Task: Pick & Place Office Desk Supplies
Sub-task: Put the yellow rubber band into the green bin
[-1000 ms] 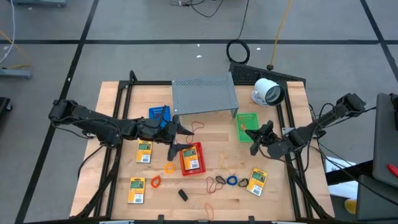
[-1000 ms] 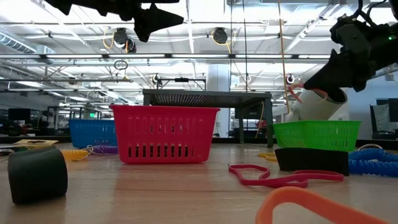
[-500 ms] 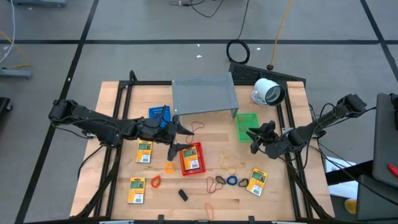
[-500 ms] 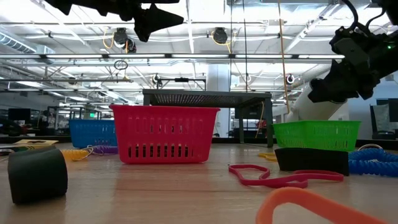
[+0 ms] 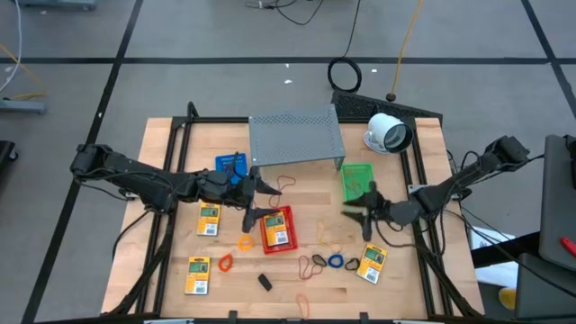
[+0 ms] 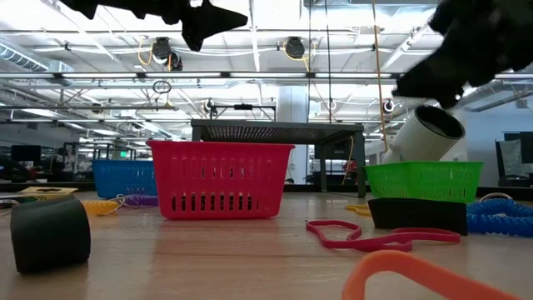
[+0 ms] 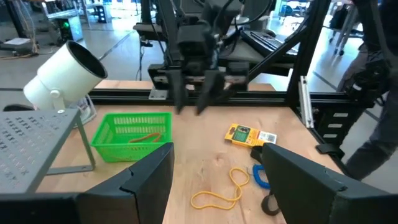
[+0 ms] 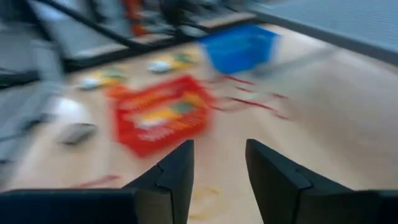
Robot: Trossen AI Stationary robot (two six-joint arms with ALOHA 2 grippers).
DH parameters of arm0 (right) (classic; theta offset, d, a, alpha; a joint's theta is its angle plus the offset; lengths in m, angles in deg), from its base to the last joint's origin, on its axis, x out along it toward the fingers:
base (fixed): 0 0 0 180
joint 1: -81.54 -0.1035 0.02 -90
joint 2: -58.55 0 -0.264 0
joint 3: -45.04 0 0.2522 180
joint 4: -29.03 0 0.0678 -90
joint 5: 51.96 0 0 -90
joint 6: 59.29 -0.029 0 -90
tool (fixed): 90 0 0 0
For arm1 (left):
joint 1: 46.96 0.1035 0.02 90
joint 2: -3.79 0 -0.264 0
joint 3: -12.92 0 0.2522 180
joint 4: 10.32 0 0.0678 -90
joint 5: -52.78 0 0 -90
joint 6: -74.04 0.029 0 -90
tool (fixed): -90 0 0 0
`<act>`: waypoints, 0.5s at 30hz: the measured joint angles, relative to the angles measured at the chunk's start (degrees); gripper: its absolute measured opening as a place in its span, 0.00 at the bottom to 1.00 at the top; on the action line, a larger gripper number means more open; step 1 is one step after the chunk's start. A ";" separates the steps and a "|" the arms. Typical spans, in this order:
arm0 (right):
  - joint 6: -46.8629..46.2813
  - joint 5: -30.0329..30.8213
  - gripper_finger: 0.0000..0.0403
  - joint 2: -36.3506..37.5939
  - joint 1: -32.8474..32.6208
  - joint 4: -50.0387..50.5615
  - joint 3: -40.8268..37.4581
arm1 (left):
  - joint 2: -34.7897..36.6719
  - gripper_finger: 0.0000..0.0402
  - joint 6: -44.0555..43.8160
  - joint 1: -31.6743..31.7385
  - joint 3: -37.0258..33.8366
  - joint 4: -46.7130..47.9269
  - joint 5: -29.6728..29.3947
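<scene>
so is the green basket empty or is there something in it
Not empty. In the left wrist view the green basket holds a thin orange-brown rubber band lying on its floor.

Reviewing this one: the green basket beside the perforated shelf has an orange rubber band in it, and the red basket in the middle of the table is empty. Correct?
Not quite. The red basket is not empty: the high view shows a yellow packet lying in it. The rest holds: the green basket beside the perforated shelf does contain an orange rubber band, clearest in the left wrist view.

A robotics lab in a large open industrial hall: exposed ceiling trusses point(image 6: 275, 75) and hanging lights, a grey floor point(image 5: 225, 36) with trailing cables point(image 5: 345, 74), and a framed wooden table point(image 5: 315, 193).
</scene>
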 joint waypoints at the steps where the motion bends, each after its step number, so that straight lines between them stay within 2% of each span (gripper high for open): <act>1: 1.15 -2.30 0.33 -1.24 0.00 -3.36 0.01 | 0.00 0.64 -0.01 0.00 0.00 0.02 0.13; 6: 8.14 -4.99 0.32 -8.07 -0.02 -18.66 0.02 | 0.00 0.64 0.25 0.00 0.00 -0.62 0.13; 10: 13.57 -5.76 0.32 -12.63 -0.02 -25.72 0.02 | 0.00 0.64 -1.77 -0.02 0.00 -3.31 0.24; 15: 8.69 -12.92 0.32 -17.40 -1.42 -28.37 0.02 | 0.00 0.64 -5.59 0.02 0.00 -15.61 3.05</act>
